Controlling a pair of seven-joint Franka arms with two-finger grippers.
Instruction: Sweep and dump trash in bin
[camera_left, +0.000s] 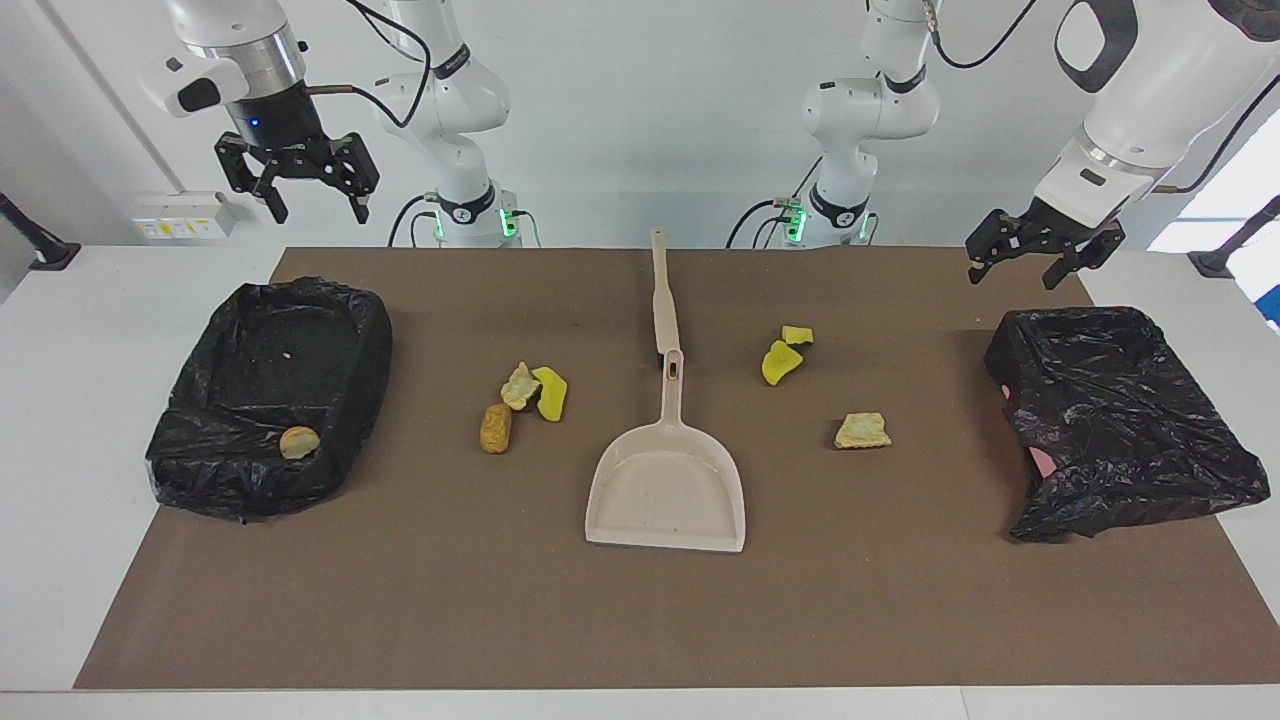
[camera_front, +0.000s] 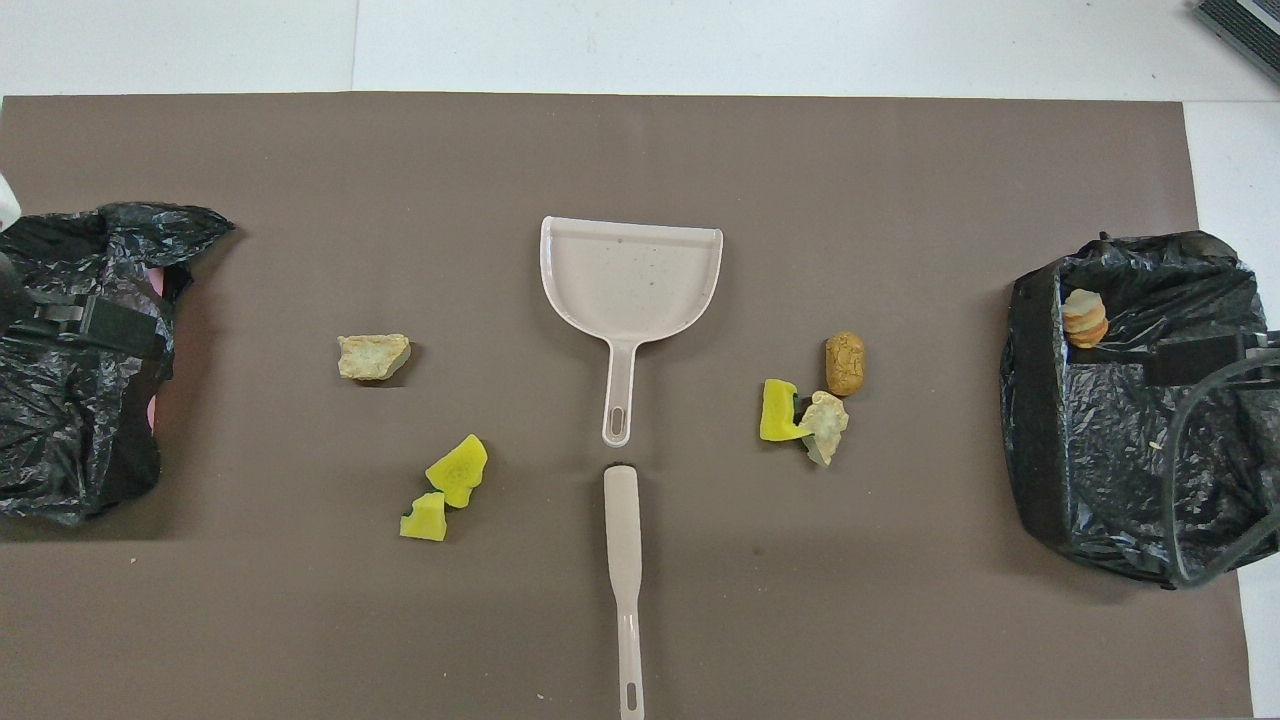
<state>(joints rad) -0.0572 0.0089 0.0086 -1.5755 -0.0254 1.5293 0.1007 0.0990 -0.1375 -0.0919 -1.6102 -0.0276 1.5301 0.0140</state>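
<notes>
The trash lies on the brown mat in two groups. Toward the right arm's end are an orange-brown oblong lump (camera_left: 495, 428), a pale lump (camera_left: 519, 386) and a yellow sponge chunk (camera_left: 550, 393). Toward the left arm's end are two yellow sponge chunks (camera_left: 781, 362) and a beige lump (camera_left: 862, 430). A black-bagged bin (camera_left: 372, 340) at the right arm's end holds a round tan lump (camera_left: 299, 441). A second black-bagged bin (camera_left: 1120, 420) is at the left arm's end. My right gripper (camera_left: 298, 195) hangs open high over its bin's near edge. My left gripper (camera_left: 1040, 262) hangs open over its bin.
A beige dustpan (camera_left: 668, 485) lies mid-mat, its handle pointing toward the robots. A beige-handled brush (camera_left: 662, 295) lies in line with it, nearer the robots. In the overhead view the dustpan (camera_front: 630, 275) and the brush (camera_front: 624, 560) show the same layout.
</notes>
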